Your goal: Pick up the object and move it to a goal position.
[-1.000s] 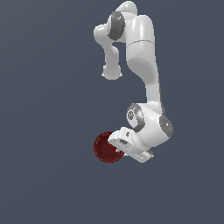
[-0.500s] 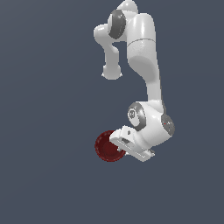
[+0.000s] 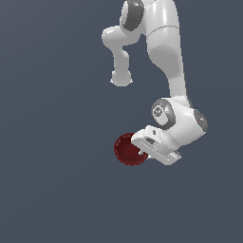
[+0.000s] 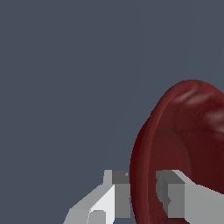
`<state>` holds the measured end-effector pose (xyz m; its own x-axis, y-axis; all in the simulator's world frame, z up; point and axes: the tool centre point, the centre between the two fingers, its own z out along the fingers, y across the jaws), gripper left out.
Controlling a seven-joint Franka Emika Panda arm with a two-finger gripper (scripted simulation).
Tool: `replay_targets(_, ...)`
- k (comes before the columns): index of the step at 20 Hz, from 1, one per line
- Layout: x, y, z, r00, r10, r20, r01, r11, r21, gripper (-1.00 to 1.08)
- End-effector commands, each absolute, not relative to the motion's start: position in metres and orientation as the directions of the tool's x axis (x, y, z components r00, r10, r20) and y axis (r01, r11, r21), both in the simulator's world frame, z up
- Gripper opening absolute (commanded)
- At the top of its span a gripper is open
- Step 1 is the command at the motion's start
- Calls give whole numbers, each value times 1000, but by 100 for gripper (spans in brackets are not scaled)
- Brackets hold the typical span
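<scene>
Bowl: dark red bowl (image 3: 128,149) sits at the end of the white arm (image 3: 168,57), on the exterior view's left of the hand, its open face turned toward that camera
Rim: wrist view shows the bowl (image 4: 183,148) edge-on, its thin wall passing between the two fingers
Pincer: pincer (image 4: 143,197) pinches the bowl's wall, one grey fingertip (image 4: 118,186) on the outer side, the other on the inner side, both touching the red surface
Pincer in exterior view: white hand (image 3: 154,148) overlaps the bowl's edge on the exterior view's right; the fingers themselves show as small white tips there
Arm: folded downward, wrist joint just above the hand
Background: plain dark grey-blue in both views; whether the bowl rests on anything cannot be told
</scene>
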<state>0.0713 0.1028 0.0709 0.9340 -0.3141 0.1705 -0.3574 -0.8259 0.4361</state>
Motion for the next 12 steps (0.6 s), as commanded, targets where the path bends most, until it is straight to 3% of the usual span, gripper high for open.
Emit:
replay_targets(1, 59, 125, 86, 934, -312, 173, -357, -827, 434, -100)
replay_targets(12, 6, 218, 144, 934, -311, 173, -356, -827, 435, -100)
